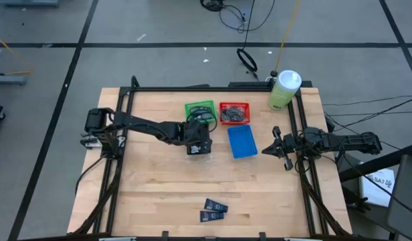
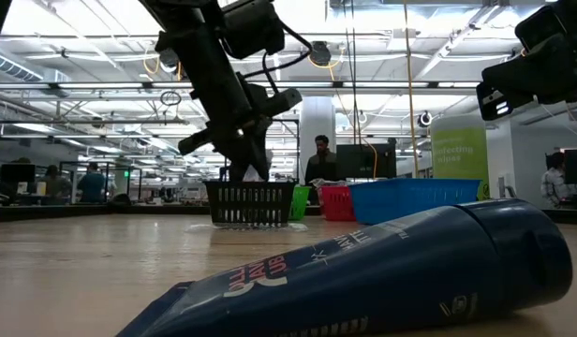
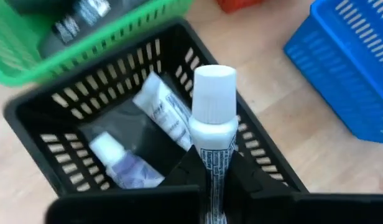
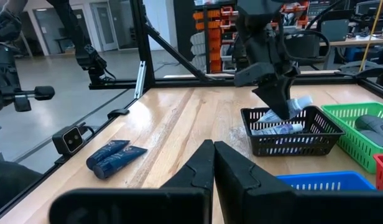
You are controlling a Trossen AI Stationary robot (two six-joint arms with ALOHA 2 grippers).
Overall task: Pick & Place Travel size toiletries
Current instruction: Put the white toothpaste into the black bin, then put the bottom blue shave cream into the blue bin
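Observation:
My left gripper hangs over the black bin, shut on a silver-white tube with a white cap. Two more tubes lie on the bin's floor. Two dark navy packets lie flat near the table's front edge, and one fills the low view. My right gripper waits shut at the table's right side, level, with nothing in it. My left gripper pinches the tube's lower body between its two fingers, away from the cap. The fingers slant down from the table's left and the tube lies across them, cap end tilted a little up. It is lifted over the black bin's inside; whether it touches the bin I cannot tell.
A green bin with dark pieces and a red bin stand just behind the black bin, a blue bin to its right. A large pale-green bottle stands at the far right corner. Bare wood spreads toward the near edge.

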